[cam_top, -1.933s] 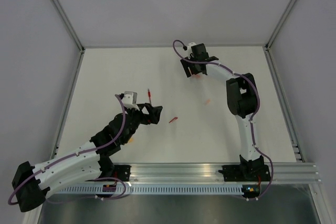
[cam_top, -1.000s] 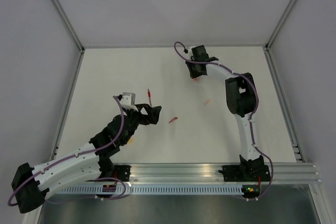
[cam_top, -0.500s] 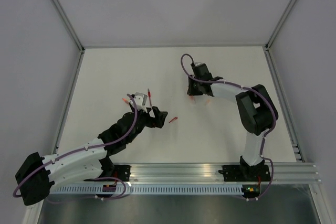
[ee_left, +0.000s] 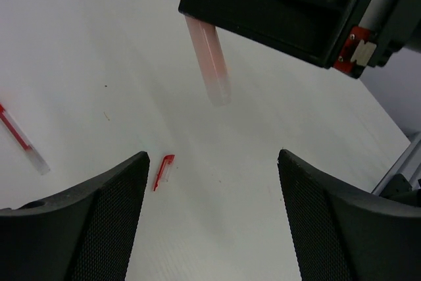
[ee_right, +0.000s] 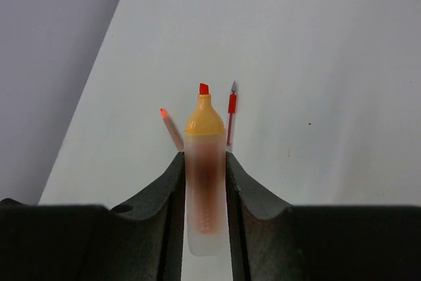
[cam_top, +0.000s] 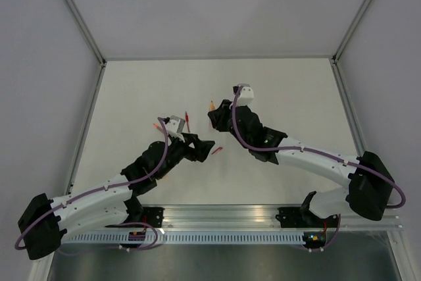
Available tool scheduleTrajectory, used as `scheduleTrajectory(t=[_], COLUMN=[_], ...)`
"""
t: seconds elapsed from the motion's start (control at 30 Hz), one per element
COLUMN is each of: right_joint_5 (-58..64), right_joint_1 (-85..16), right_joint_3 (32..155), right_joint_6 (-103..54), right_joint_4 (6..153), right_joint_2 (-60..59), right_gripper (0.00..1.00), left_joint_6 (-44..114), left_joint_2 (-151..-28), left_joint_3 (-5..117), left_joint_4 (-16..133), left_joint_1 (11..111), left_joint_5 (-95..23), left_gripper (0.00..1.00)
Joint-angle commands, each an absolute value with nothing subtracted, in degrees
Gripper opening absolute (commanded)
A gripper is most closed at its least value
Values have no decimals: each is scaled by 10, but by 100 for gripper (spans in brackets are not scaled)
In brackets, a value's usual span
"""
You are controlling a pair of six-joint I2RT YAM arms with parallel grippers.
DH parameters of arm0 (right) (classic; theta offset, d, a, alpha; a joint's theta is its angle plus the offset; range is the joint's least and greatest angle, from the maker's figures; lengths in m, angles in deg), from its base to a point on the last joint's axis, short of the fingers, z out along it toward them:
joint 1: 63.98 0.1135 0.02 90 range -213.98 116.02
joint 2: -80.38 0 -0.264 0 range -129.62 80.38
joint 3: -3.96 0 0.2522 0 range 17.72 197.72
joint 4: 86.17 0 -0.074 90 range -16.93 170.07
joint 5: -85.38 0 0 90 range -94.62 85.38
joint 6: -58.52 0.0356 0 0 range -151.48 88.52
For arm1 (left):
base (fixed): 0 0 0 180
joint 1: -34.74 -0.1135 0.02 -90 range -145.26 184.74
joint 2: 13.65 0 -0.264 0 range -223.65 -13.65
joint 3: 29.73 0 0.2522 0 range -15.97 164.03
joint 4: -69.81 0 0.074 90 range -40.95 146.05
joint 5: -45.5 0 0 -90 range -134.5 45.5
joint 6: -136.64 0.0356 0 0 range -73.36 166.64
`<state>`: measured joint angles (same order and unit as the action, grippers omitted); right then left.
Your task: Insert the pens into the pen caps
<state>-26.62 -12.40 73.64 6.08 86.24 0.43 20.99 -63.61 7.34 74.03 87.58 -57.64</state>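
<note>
Right gripper (ee_right: 204, 157) clenched on the orange pen (ee_left: 202, 41): barrel pinched between both fingers, yellow collar and red chisel tip sticking out ahead of them. Left gripper (ee_left: 212, 156) spread wide, gripping nothing. Red cap (ee_left: 163, 172) lies flat on the table (ee_left: 99, 44) well below the left gripper's fingers. Held orange pen hangs just ahead of the left gripper. Red pen (ee_left: 20, 137) lies off to one side of it, well apart from the cap.

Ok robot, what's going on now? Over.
Right gripper shut on orange pen. Left gripper open near the held pen. Red pen lying loose. Nothing in the way.
</note>
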Motion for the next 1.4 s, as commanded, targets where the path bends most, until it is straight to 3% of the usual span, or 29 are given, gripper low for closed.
scheduleTrajectory(t=[0.0,0.67,0.83,0.93,1.0,1.1,1.13,1.17,1.23,1.37], right_joint_5=[-346,-392,-398,-393,-389,-389,-388,-388,-383,-350], right_joint_1=[-84,11,25,26,27,26,27,26,27,26], right_joint_3=[715,680,681,675,670,650,644,637,608,549], right_joint_6=[105,126,120,115,108,87,69,59,29,-30], right_joint_4=[919,980,988,998,1004,1019,1025,1029,1055,1120], right_joint_2=[35,52,47,50,52,69,85,94,129,194], right_gripper=[0,0,0,0,1,20,38,46,55,56], left_joint_6=[216,222,223,225,230,231,231,231,229,219], left_joint_2=[-609,-574,-573,-573,-570,-552,-547,-539,-521,-498], left_joint_3=[60,44,44,45,47,41,33,30,22,14], left_joint_4=[791,800,802,806,808,827,835,849,858,881], left_joint_1=[876,876,876,876,876,876,876,876,876,876], left_joint_5=[-563,-590,-587,-577,-558,-515,-501,-473,-448,-369], left_gripper=[83,60,40,21,2,2,2,2,2,2])
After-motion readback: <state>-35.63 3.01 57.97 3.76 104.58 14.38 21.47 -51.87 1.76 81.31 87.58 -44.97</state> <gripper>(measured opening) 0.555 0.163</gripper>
